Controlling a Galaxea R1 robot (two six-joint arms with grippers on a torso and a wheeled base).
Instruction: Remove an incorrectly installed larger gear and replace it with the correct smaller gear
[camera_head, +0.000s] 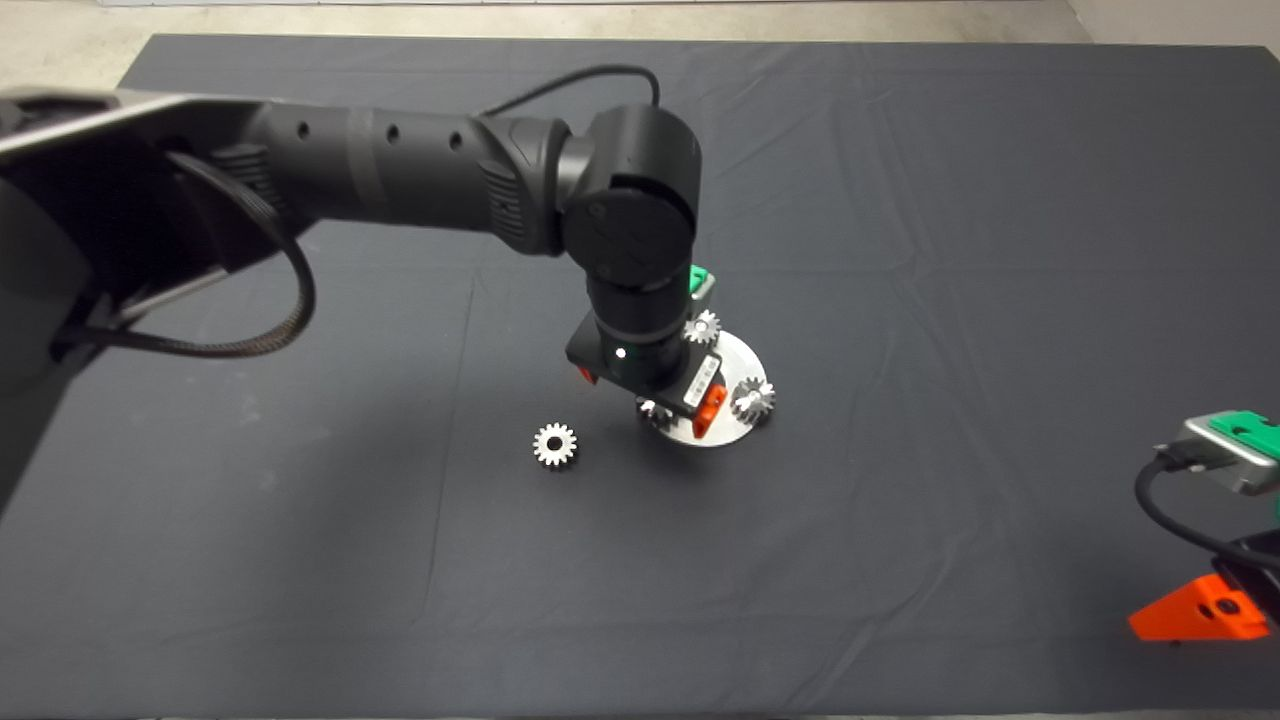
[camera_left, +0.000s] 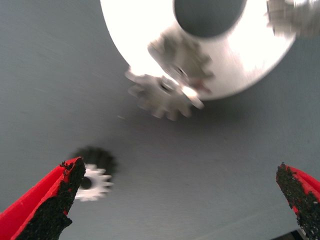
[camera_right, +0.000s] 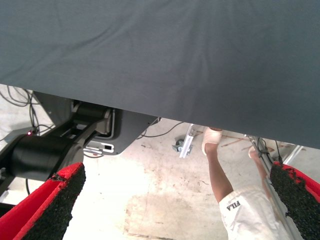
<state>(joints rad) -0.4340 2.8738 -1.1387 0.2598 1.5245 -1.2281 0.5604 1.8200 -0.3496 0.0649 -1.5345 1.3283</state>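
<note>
A round silver plate (camera_head: 738, 360) lies mid-mat. My left gripper (camera_head: 648, 393) hangs above its near-left edge, open and empty. In the left wrist view, its red fingers (camera_left: 60, 195) stand wide apart. Beyond them is a greyer, wider gear (camera_left: 162, 95), which I take as the larger gear. It sits on the plate's (camera_left: 135, 30) rim and overhangs it. In the head view it (camera_head: 650, 408) is mostly hidden by the wrist. A bright smaller gear (camera_head: 555, 444) lies loose on the mat left of the plate, and also shows in the left wrist view (camera_left: 92, 182). My right gripper (camera_head: 1215, 610) is parked at the lower right, open.
Two more small gears (camera_head: 703, 327) (camera_head: 753, 399) sit on the plate, and one shows in the left wrist view (camera_left: 295, 15). The plate has a round centre hole (camera_left: 210, 15). The right wrist view shows the mat's edge, the floor, the robot base (camera_right: 60, 145) and a person's legs (camera_right: 240, 205).
</note>
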